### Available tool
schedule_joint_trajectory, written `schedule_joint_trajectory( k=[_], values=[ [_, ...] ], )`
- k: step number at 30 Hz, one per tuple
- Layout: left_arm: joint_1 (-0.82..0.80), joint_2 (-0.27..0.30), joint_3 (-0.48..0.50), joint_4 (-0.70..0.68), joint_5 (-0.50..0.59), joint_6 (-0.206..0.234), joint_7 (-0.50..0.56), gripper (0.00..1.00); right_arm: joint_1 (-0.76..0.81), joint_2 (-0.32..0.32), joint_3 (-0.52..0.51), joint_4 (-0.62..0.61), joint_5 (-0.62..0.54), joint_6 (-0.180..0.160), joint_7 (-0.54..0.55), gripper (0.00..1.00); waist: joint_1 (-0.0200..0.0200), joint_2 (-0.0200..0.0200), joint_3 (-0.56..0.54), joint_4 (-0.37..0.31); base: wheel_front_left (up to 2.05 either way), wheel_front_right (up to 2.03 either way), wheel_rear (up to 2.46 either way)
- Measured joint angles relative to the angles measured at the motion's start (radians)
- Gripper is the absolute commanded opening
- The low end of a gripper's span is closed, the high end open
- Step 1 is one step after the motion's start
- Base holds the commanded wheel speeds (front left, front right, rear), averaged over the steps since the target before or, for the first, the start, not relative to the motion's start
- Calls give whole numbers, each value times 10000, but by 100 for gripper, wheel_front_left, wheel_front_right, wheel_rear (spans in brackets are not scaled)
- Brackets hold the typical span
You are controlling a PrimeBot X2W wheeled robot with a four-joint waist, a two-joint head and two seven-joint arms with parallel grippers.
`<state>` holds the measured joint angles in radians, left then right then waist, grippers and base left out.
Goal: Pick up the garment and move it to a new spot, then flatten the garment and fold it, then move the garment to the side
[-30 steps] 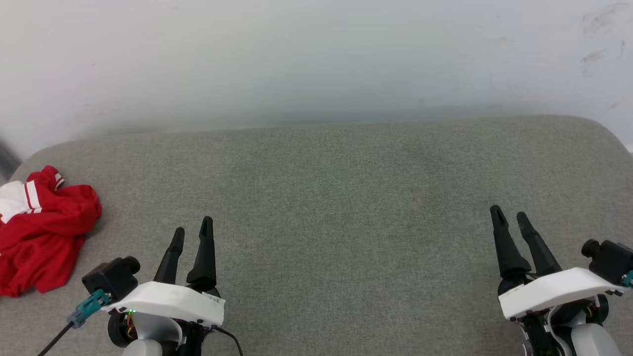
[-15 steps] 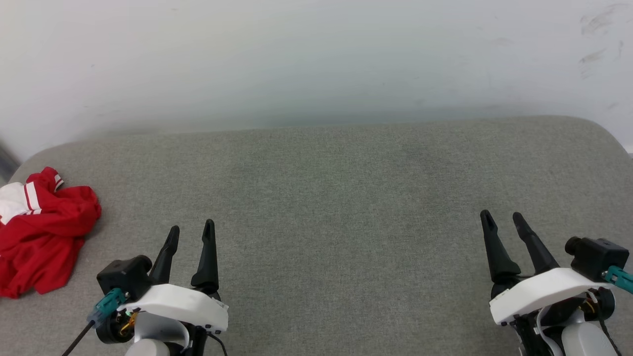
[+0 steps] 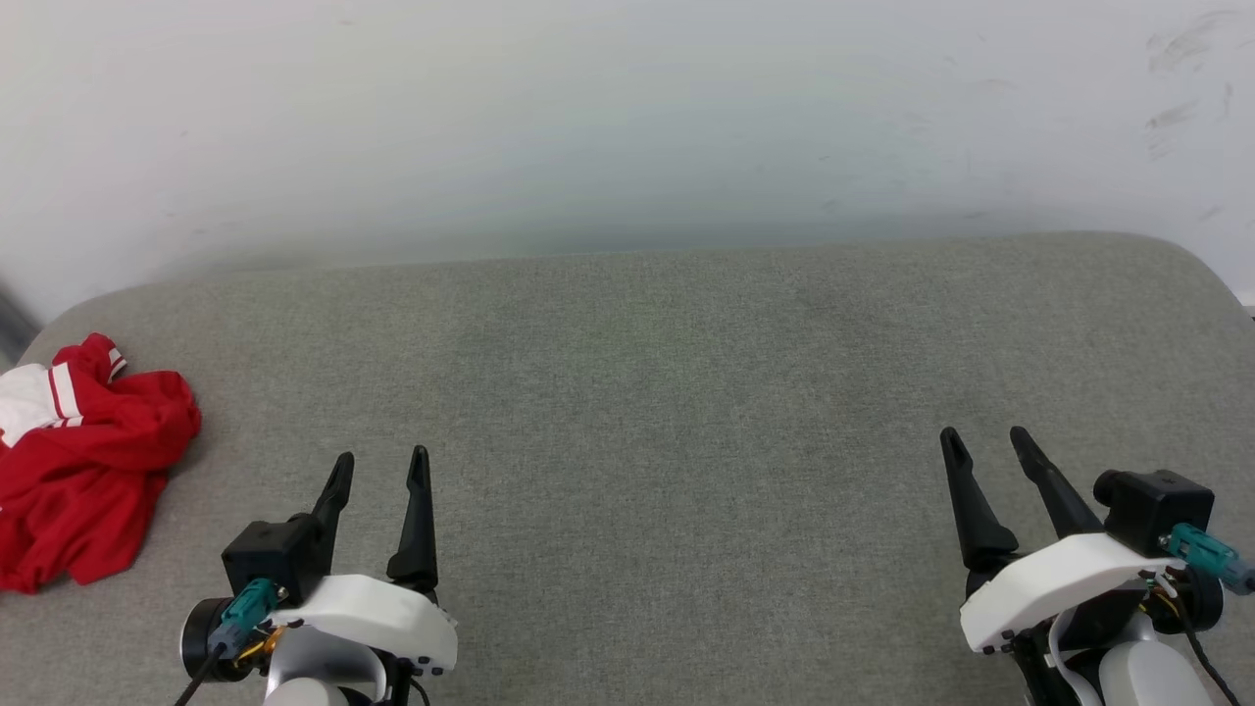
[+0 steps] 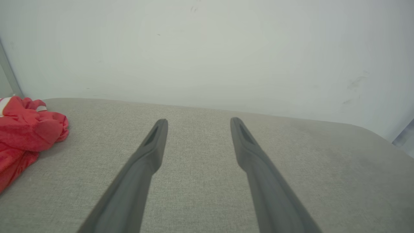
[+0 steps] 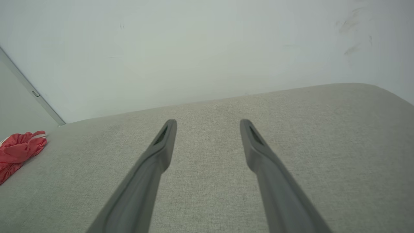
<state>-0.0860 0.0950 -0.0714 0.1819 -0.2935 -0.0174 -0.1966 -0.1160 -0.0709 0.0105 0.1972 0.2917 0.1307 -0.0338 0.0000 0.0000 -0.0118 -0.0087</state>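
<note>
Near left: left gripper (image 3: 381,455) over the grey pad (image 3: 647,392), fingers spread apart, nothing between them, tips pointing toward the far side. Near right: right gripper (image 3: 982,432), likewise spread and empty. The two are well apart, with bare pad between them. Wrist views: each pair of fingers runs out over the pad fabric; the tips are clear of it.

Further out, left: shirt (image 3: 88,471) in a crumpled heap at the pad's left edge, lying on the pad, left of the left gripper and apart from it. Mostly red folds; a white sleeve with red-and-white striped trim shows at its far side. Head view cuts off its left part.

Far: the pad's rounded far edge meets a pale wall (image 3: 588,118); faint dark scuffs (image 3: 1191,44) at its upper right.
</note>
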Motion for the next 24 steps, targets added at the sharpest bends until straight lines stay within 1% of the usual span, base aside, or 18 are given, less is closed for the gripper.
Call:
schedule_joint_trajectory(
  k=[17,24],
  values=[
    [-11,-59,-117,263,1014,8,-334,100,-17,96,-19,35,-1129,0,-8,100,0,0,-47,-6,0,0,0],
    [-12,-140,-19,320,1197,-42,-460,100,-43,128,-36,48,-1521,0,-29,100,0,0,-54,9,0,0,0]
  ],
)
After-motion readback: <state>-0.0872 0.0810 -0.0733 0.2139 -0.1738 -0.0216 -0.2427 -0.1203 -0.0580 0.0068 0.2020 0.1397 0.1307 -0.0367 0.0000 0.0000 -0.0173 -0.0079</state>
